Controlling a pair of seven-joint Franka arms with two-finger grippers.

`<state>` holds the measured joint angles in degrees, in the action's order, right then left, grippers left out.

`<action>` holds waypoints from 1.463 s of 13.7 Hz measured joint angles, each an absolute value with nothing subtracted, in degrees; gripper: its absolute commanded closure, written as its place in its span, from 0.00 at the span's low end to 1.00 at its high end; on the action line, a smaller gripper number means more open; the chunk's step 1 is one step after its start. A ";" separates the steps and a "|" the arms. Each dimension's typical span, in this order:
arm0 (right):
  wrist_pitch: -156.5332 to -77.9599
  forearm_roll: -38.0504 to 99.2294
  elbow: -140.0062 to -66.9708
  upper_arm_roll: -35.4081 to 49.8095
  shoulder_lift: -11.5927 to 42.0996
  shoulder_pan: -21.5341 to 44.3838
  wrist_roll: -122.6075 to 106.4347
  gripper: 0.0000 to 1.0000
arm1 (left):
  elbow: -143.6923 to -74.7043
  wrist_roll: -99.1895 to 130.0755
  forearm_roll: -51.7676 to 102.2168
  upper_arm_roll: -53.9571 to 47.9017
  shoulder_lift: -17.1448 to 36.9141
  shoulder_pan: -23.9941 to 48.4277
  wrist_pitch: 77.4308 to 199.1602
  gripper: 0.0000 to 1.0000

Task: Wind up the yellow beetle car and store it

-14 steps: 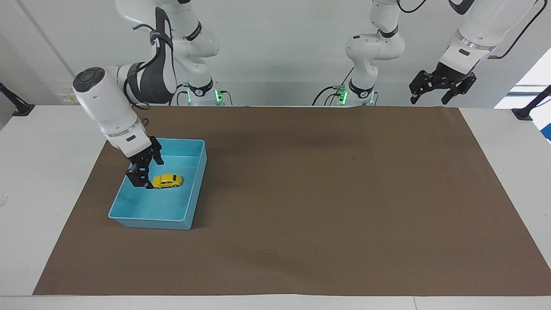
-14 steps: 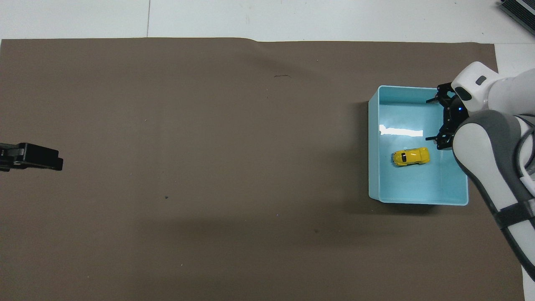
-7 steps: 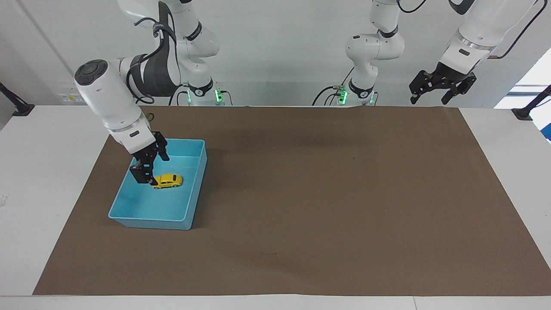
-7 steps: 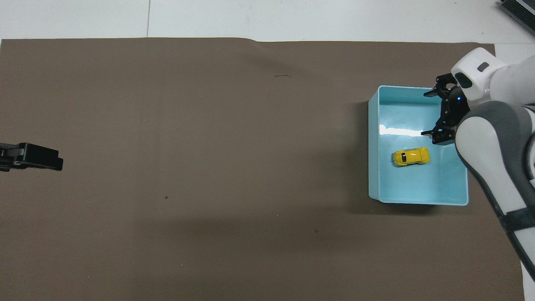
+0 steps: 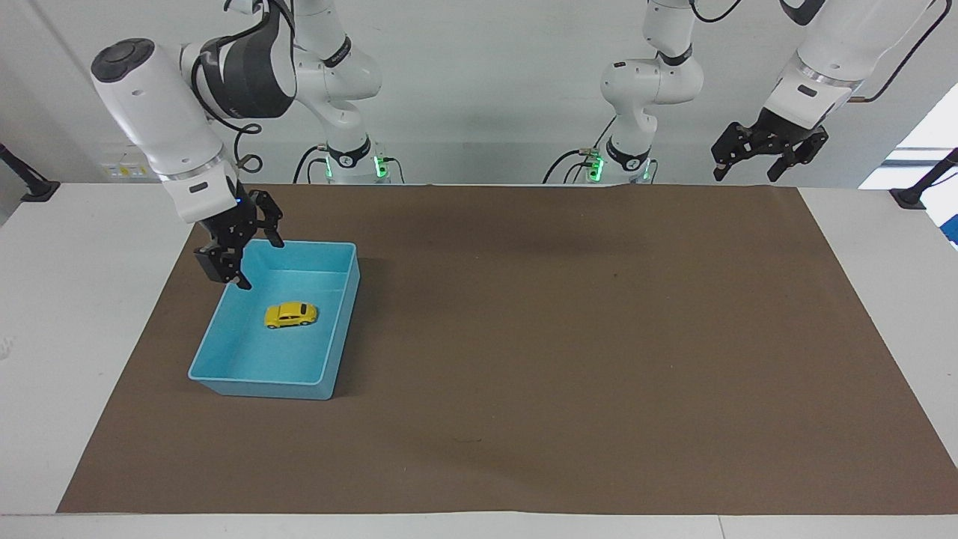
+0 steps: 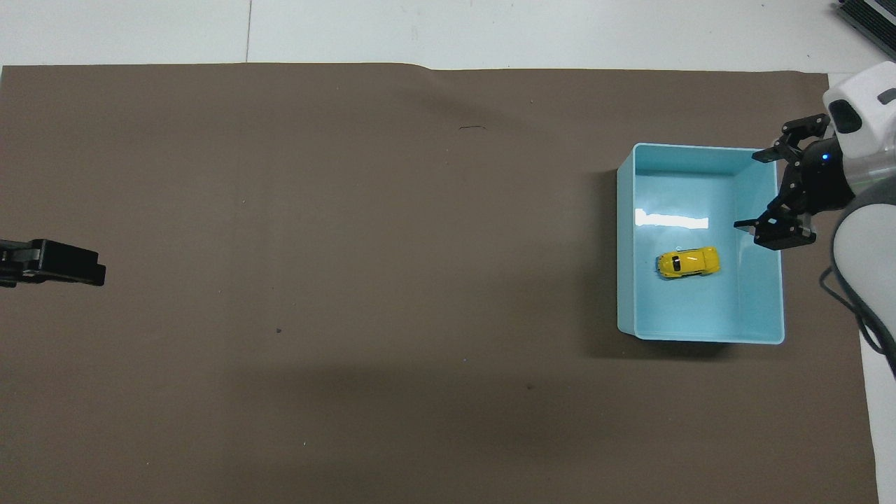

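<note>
The yellow beetle car (image 5: 290, 315) (image 6: 688, 262) rests on its wheels on the floor of the blue tray (image 5: 258, 388) (image 6: 626, 245), held by nothing. My right gripper (image 5: 261, 263) (image 6: 750, 190) hangs open and empty above the tray's rim toward the right arm's end of the table, clear of the car. At the left arm's end of the table, my left gripper (image 5: 745, 178) (image 6: 98, 274) waits raised, open, with nothing in it.
A brown mat (image 5: 561, 337) (image 6: 350, 245) covers most of the white table (image 5: 75, 299), and the tray stands on it toward the right arm's end. Nothing else lies on the mat.
My right gripper has risen higher above the tray and drawn away from the car, toward the tray's rim. The car and my left arm have not moved.
</note>
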<state>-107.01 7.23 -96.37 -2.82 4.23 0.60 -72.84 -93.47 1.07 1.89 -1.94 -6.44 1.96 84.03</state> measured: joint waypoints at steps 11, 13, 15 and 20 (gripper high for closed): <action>-97.73 6.96 -93.52 -1.30 -0.64 2.58 -38.79 0.00 | -93.47 1.07 1.89 -1.94 -6.44 1.96 84.02 0.00; -96.89 6.84 -92.89 -1.19 -0.70 2.91 -34.01 0.00 | -93.47 1.07 1.89 -1.94 -6.44 1.96 84.01 0.00; -95.29 6.81 -92.32 -1.22 -0.78 2.86 -29.11 0.00 | -93.47 1.07 1.89 -1.94 -6.44 1.96 84.01 0.00; -90.82 4.87 -90.25 -1.29 -1.07 2.80 -15.44 0.00 | -93.47 1.07 1.89 -1.94 -6.44 1.96 84.00 0.00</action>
<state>-90.82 4.87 -90.25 -1.29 -1.07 2.80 -15.44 -93.47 1.07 1.89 -1.94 -6.44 1.96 84.00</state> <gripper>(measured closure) 0.000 0.000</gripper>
